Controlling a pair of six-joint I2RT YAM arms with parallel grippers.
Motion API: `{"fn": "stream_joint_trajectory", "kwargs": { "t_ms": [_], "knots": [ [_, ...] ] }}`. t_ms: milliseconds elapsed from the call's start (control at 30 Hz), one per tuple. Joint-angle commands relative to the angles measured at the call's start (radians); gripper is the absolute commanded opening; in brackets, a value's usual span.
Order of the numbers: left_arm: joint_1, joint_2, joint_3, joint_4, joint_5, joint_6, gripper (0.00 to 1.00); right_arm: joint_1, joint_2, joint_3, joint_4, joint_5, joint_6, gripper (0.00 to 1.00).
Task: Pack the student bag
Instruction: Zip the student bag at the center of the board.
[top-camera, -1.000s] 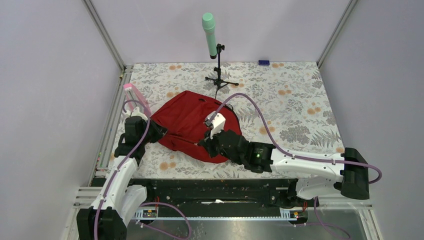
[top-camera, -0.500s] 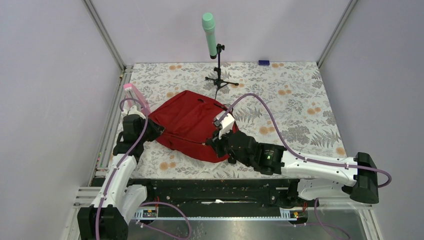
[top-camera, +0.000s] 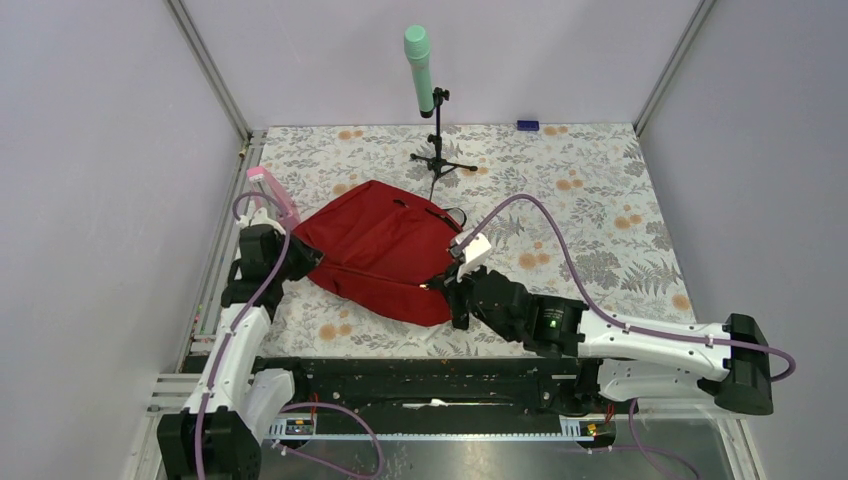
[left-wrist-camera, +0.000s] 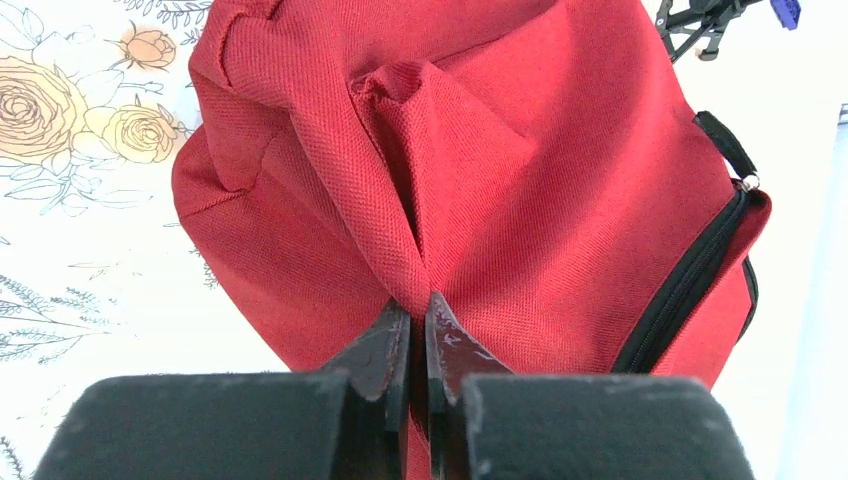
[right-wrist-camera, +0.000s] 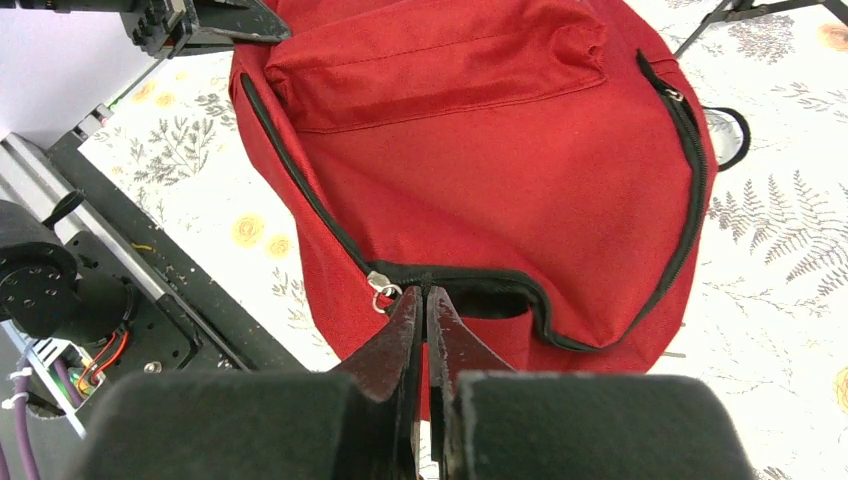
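Observation:
The student bag (top-camera: 380, 250), a large red backpack with black zippers, lies on the floral table cover. My left gripper (top-camera: 305, 258) is at its left end, shut on a pinched fold of red fabric (left-wrist-camera: 400, 200); the jaws (left-wrist-camera: 418, 305) are closed with cloth between them. My right gripper (top-camera: 447, 285) is at the bag's near right edge. In the right wrist view it (right-wrist-camera: 421, 292) is shut on the black zipper line, right beside the silver zipper pull (right-wrist-camera: 382, 288). A short dark gap in the zipper (right-wrist-camera: 490, 302) shows just to the right of my fingertips.
A green microphone (top-camera: 419, 68) on a black tripod stand (top-camera: 440, 157) stands behind the bag. A pink bottle (top-camera: 272, 195) lies at the table's left edge, beside my left arm. A small blue object (top-camera: 527, 125) sits at the far edge. A black strap loop (right-wrist-camera: 733, 138) sticks out on the bag's right.
My right gripper has slid to the right along the bag's near edge, staying shut on the zipper. My left gripper has drawn slightly left, still holding the fabric.

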Motion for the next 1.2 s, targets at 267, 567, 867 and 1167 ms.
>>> {"fn": "stream_joint_trajectory", "kwargs": {
  "t_ms": [267, 567, 867, 1167],
  "knots": [
    [0.073, 0.011, 0.13, 0.03, -0.082, 0.083, 0.0, -0.094, -0.132, -0.104, 0.037, 0.143, 0.024, 0.0],
    [0.073, 0.013, 0.271, -0.093, -0.092, 0.261, 0.66, -0.17, -0.152, -0.127, 0.084, -0.074, 0.05, 0.0],
    [-0.06, -0.14, 0.296, -0.035, 0.078, 0.473, 0.8, -0.17, -0.11, -0.095, 0.138, -0.168, 0.064, 0.0],
    [-0.617, -0.117, 0.233, 0.006, 0.204, 0.605, 0.8, -0.17, -0.085, -0.082, 0.137, -0.144, 0.065, 0.0]
  ]
}}
